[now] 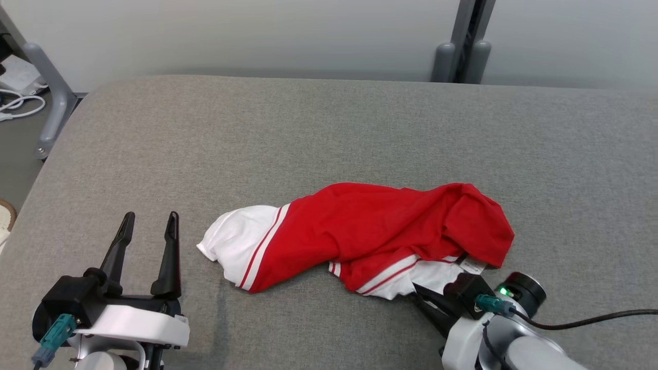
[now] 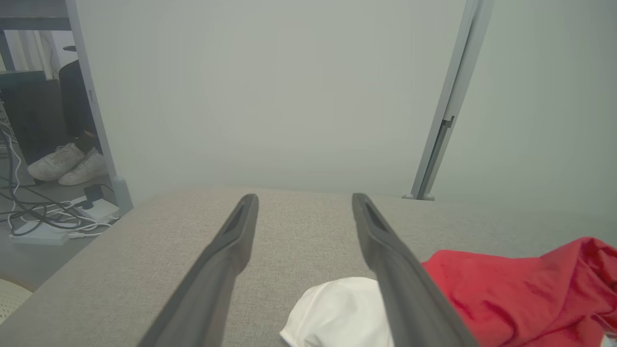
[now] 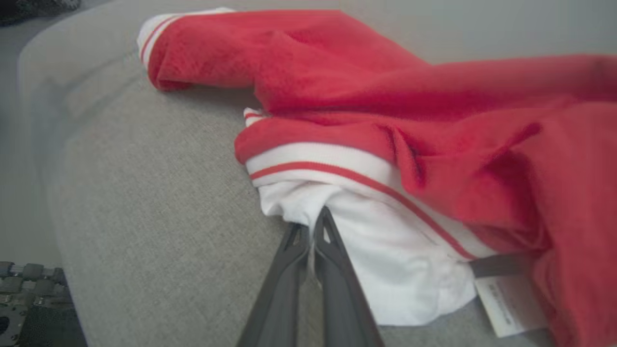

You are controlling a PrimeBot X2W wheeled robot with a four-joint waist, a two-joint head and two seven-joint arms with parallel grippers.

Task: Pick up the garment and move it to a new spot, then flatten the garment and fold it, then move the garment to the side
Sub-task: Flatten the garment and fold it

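Note:
The garment (image 1: pixel 370 231) is a crumpled red top with white, red-striped sleeves, lying near the front of the grey padded table (image 1: pixel 329 128). At its front right edge, my right gripper (image 1: pixel 415 289) is shut on a white fold of the garment (image 3: pixel 385 120). In the right wrist view the two fingers meet at the gripper (image 3: pixel 312 225) with white cloth pinched between them. My left gripper (image 1: pixel 150 218) stands open at the front left, a short way from the white sleeve. Its fingers frame bare table in the left wrist view, where the gripper (image 2: pixel 303 200) has the garment (image 2: pixel 506 289) to its right.
A white care label (image 3: pixel 506 299) hangs from the garment's near edge. A grey frame post (image 1: pixel 462 46) stands behind the table and another leg (image 1: pixel 51 87) at its left corner. Cables (image 2: pixel 43 217) and a person's white shoes (image 2: pixel 67 164) are on the floor to the left.

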